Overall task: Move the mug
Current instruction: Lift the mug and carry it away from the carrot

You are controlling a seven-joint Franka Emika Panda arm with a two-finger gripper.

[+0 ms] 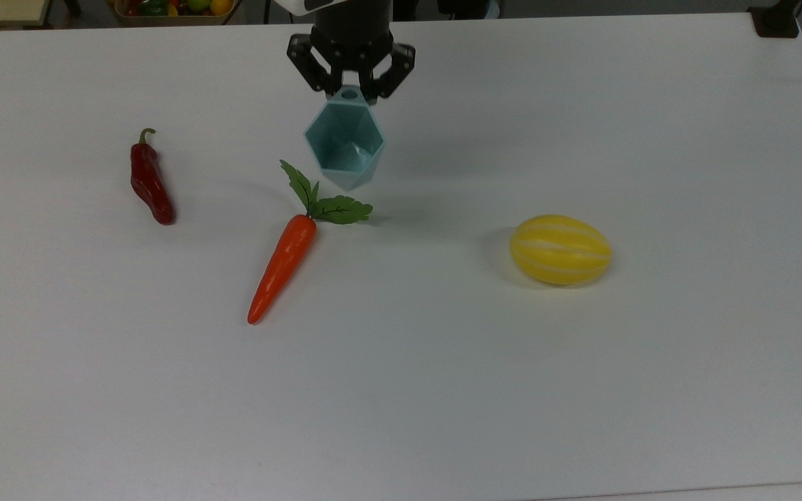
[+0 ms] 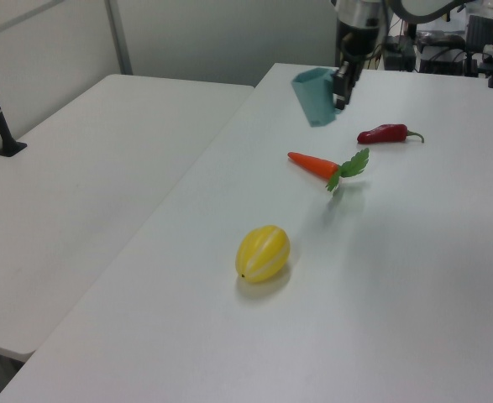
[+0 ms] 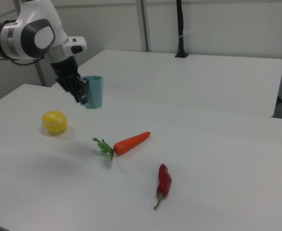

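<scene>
One small tab is all the tool (image 1: 350,90) pinches on the pale teal faceted plastic mug (image 1: 345,142), hanging tilted above the white table (image 1: 651,139), at 12 o'clock from the orange carrot (image 1: 282,268). Judged risk: it swivels or slips free.

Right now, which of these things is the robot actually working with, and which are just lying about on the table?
In use: the mug, held off the table by the gripper at its tab handle.

Lying about: the carrot, the red chili pepper, the yellow melon.
</scene>
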